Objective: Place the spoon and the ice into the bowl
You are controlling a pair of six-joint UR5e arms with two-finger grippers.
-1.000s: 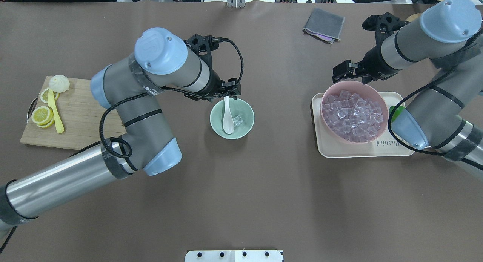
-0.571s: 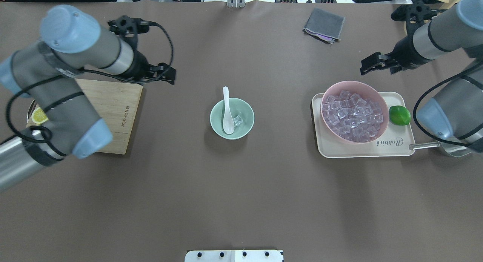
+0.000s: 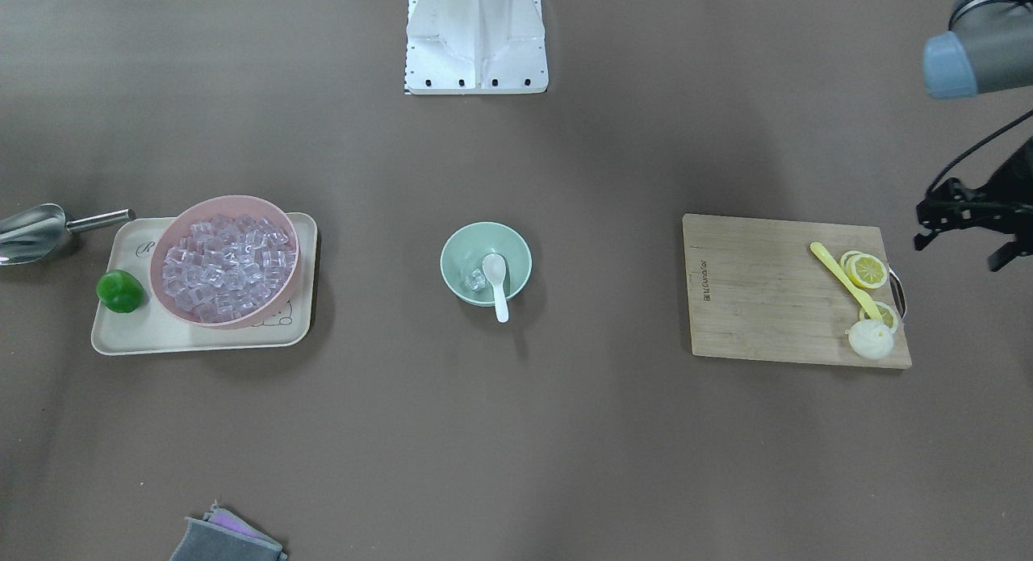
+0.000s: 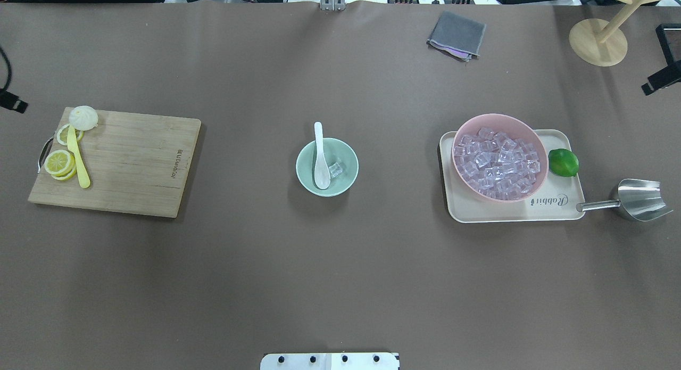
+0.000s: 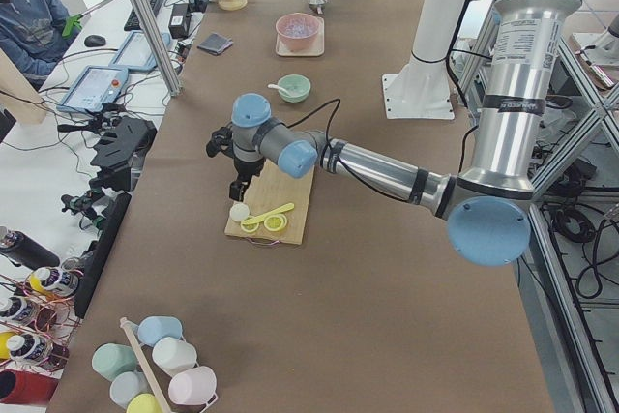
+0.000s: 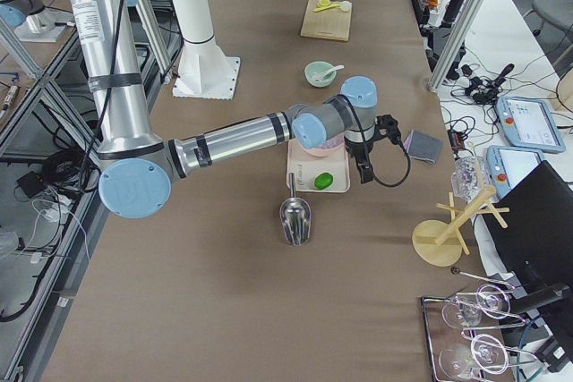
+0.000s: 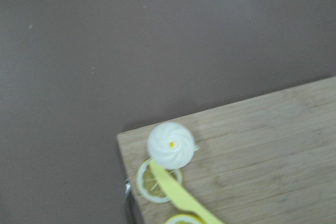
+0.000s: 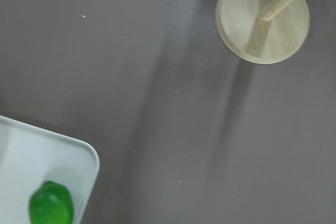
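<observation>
The mint-green bowl [image 4: 346, 179] stands at the table's middle and also shows in the front view [image 3: 460, 246]. The white spoon [image 4: 321, 159] lies with its scoop in the bowl and its handle over the far rim. One clear ice cube [image 4: 335, 170] lies in the bowl beside the scoop. My left gripper [image 3: 960, 253] hangs beyond the cutting board's outer end, far from the bowl, empty, its fingers apart. Only a black sliver of my right gripper [image 4: 659, 80] shows at the table's right edge. I cannot tell whether it is open or shut.
A wooden cutting board [image 4: 133, 162] at the left holds lemon slices [image 4: 58, 162], a yellow utensil [image 4: 79, 165] and a white bun [image 4: 83, 117]. At the right are a tray [image 4: 511, 211], a pink bowl of ice [image 4: 500, 157], a lime [image 4: 563, 162], a metal scoop [image 4: 641, 199], a wooden stand [image 4: 598, 42] and a grey cloth [image 4: 456, 34].
Both arms have pulled outward to the table's two ends, out of most of the overhead view. The spoon and the ice cube stay in the bowl.
</observation>
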